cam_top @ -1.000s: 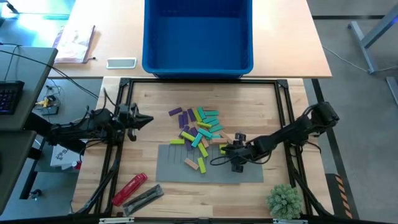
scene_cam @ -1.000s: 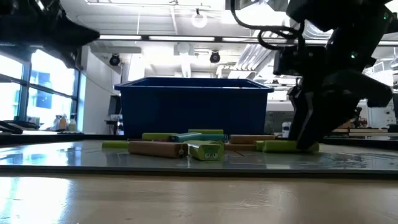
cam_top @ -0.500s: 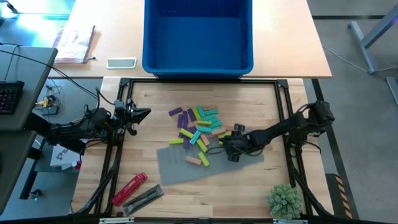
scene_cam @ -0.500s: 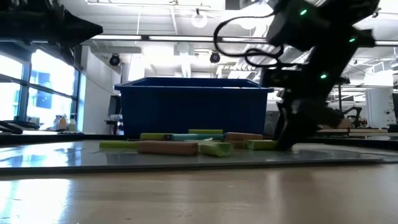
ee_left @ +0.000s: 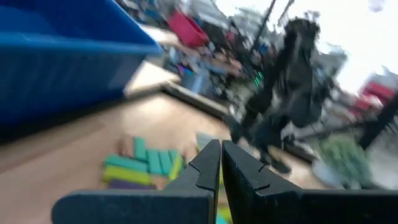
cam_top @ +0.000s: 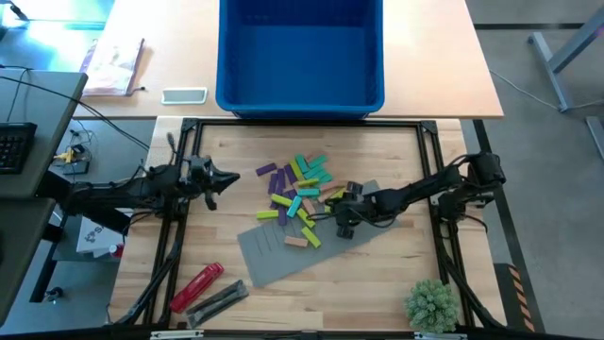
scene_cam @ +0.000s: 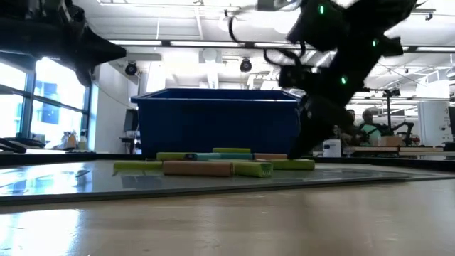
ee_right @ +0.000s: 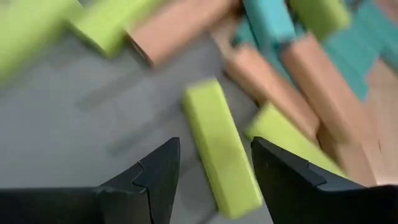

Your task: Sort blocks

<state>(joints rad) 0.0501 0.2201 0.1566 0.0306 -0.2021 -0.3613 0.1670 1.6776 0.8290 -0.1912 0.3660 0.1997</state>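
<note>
Clearly the blocks (cam_top: 297, 194) are light, stiff and smooth, heaped mid-table on the mat's (cam_top: 274, 260) far edge; pinch 1 across its long sides. Right gripper (cam_top: 342, 225) hovers released beside them; left gripper (cam_top: 231, 178) clenched, empty.

Wooden table (cam_top: 396, 151) under grey mat (cam_top: 283, 260), blocks (cam_top: 297, 194)

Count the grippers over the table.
2. The left gripper, shut, is left of the block pile; the right gripper, open, is at the pile's right edge, over the grey mat.
</note>
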